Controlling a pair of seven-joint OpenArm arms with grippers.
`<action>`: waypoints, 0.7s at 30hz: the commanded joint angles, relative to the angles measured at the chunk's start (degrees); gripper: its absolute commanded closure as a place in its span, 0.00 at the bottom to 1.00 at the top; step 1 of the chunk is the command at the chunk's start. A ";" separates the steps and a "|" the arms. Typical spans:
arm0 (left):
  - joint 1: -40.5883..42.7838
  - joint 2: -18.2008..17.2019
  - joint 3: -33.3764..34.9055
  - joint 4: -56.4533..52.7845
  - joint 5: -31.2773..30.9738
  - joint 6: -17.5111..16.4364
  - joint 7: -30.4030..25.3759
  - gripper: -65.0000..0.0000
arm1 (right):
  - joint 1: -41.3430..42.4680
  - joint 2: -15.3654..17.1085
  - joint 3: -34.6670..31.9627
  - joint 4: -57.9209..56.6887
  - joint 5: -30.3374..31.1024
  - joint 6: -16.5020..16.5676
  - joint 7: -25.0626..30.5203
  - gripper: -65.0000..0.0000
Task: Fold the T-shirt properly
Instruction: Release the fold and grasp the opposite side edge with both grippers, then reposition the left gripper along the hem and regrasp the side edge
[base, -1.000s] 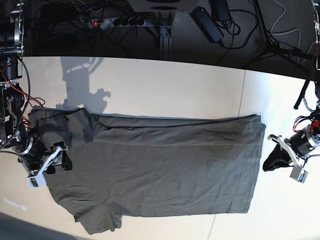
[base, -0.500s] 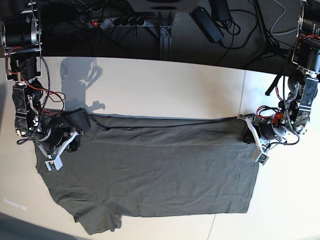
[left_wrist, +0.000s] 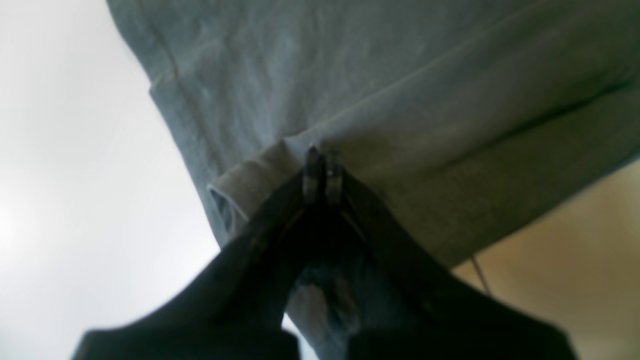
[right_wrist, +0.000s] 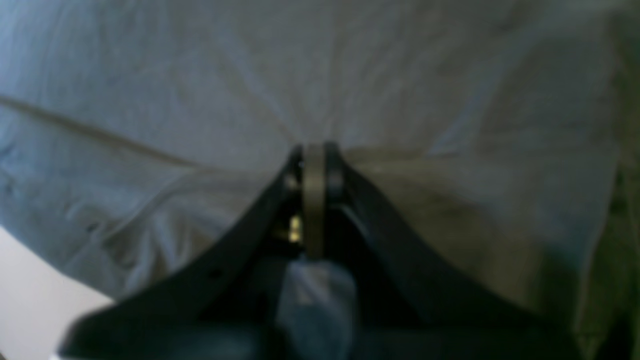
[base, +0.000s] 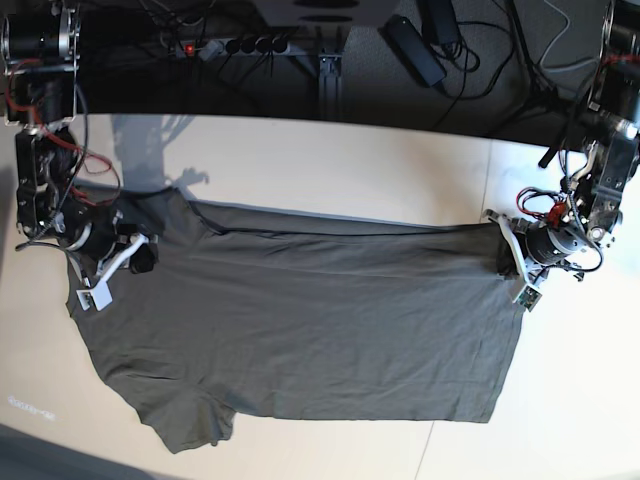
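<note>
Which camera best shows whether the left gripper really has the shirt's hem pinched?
The left wrist view: the left gripper is closed on a folded edge of the T-shirt. The base view shows that gripper at the shirt's corner, too small to judge. The right wrist view shows only the right gripper.

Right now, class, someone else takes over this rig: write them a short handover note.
Left gripper: shut on the T-shirt, pinching a doubled layer at its hem edge, on the base view's right.
Right gripper: shut on the T-shirt too, gripping cloth at the collar end, on the base view's left.
T-shirt: spread sideways on the table, one long edge already turned over as a narrow strip along the far side; near sleeve lying flat.
Done: both ends gripped.
Left: carry the fold across, then finish folding.
</note>
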 joint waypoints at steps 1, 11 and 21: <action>1.70 -1.01 0.13 1.40 0.76 0.52 3.89 1.00 | -1.66 1.33 0.85 1.64 -2.14 2.58 -3.48 1.00; 18.01 -1.57 -7.50 15.41 3.48 1.62 3.80 1.00 | -18.51 4.24 7.69 15.56 -1.09 2.60 -4.59 1.00; 24.50 -1.53 -13.88 20.74 3.72 1.60 1.77 1.00 | -24.85 4.20 14.49 19.10 -0.68 2.58 -3.89 1.00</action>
